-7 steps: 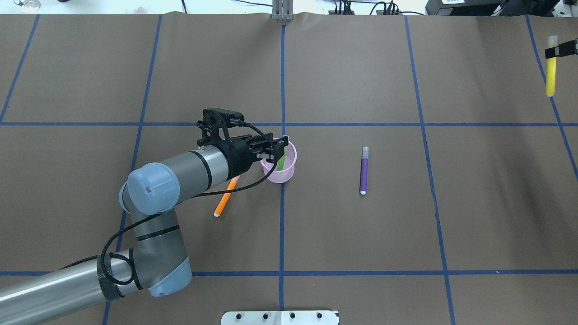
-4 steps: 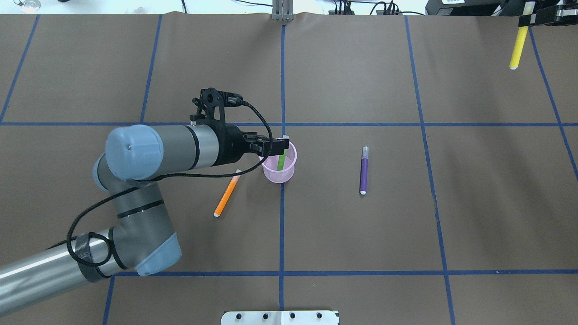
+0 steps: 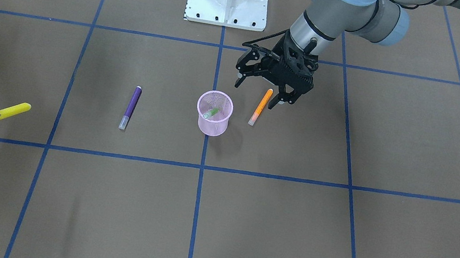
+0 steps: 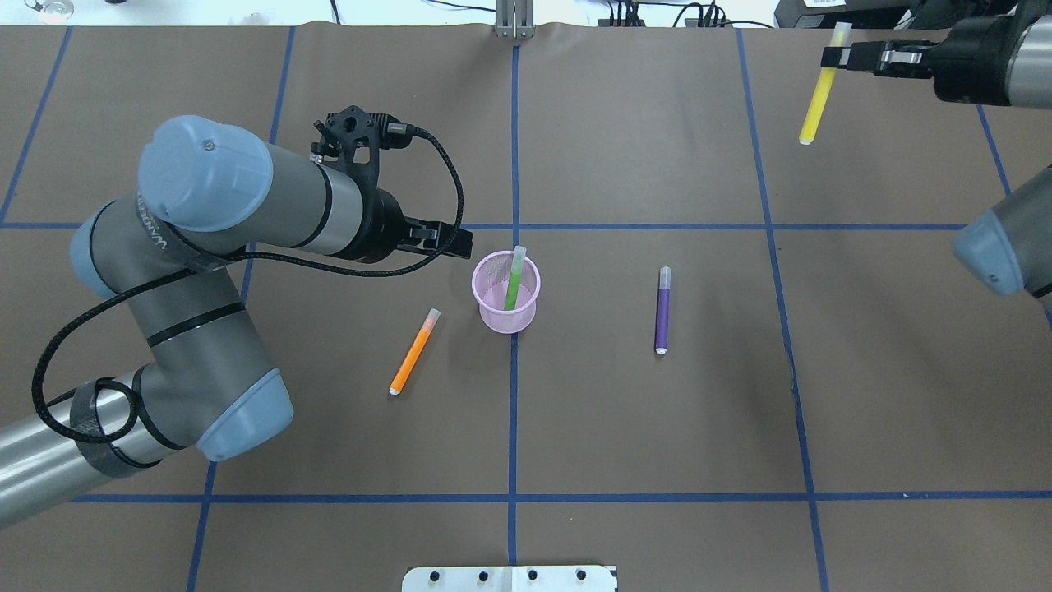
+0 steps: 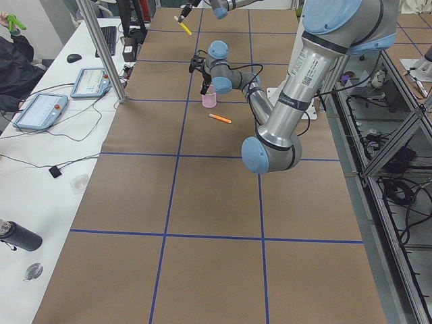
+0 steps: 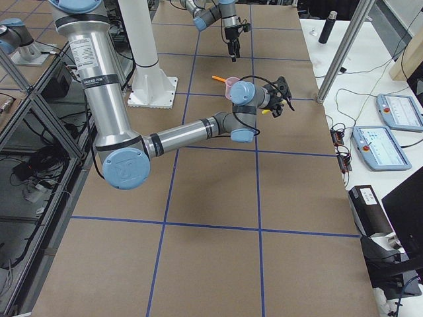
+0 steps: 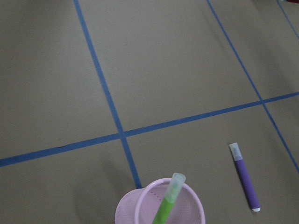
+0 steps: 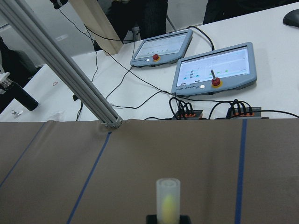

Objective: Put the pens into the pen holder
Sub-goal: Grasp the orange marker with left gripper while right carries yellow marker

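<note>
The left gripper's point(image 3: 259, 95) two fingers are standing spread apart with nothing between them. It is hovering above the table point(image 4: 657, 452), close to the pink mesh cup point(image 4: 500, 321) on the robot's left side and not touching it. Its wrist camera is looking down on the cup's rim and the brown paper beyond it.

The right gripper's point(image 4: 838, 57) fingers are pinching the yellow pen point(image 4: 815, 99) just below its clear cap. The cap is sticking out past the fingers on one side and the long yellow body is slanting out on the other. This pen is hanging in the air over the far right part of the table, well apart from the cup. The right wrist view is showing only the cap end poking up between the dark finger pads.

The green pen point(image 4: 513, 288) is standing tilted inside the cup, cap end up, leaning against the rim on the side away from the robot and rising above it.

The orange pen point(image 4: 413, 352) is lying flat on the paper near the cup, on the robot's left, its clear cap pointing toward the cup without touching it. The purple pen point(image 4: 662, 312) is lying flat on the robot's right of the cup, apart from it, its cap pointing away from the robot. Blue tape lines are crossing the paper in a grid, and the cup is sitting on one of them.
</note>
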Available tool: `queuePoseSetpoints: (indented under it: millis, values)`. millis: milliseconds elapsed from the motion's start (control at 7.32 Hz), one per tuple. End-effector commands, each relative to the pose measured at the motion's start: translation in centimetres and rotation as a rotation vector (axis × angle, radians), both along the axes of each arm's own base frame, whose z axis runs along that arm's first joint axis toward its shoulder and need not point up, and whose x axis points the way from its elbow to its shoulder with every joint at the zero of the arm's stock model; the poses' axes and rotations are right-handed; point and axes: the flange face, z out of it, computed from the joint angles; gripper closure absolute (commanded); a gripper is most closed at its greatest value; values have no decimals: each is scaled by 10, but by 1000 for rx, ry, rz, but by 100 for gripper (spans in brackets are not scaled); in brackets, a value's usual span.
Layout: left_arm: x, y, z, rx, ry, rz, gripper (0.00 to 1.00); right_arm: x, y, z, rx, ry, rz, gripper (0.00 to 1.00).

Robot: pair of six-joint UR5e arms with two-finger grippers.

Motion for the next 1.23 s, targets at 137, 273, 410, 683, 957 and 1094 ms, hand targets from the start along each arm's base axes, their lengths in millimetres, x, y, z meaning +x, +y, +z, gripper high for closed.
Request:
queuePoseSetpoints:
  millis: [137,273,410,683,957,1094]
  values:
    - [14,4,45,-36,-162,72,3,-78,39,-47,76,-53,12,100]
    - [28,14,58,-44,-184,100,6,-96,48,-52,82,-61,-1,100]
    - [44,24,65,-50,-199,126,5,-120,60,-59,95,-67,9,100]
    - [76,46,67,-57,-213,173,5,-166,80,-80,112,-93,20,100]
    - [87,41,76,-63,-233,180,7,-189,90,-101,125,-118,39,100]
    - [89,40,77,-65,-236,180,12,-193,89,-109,121,-113,39,100]
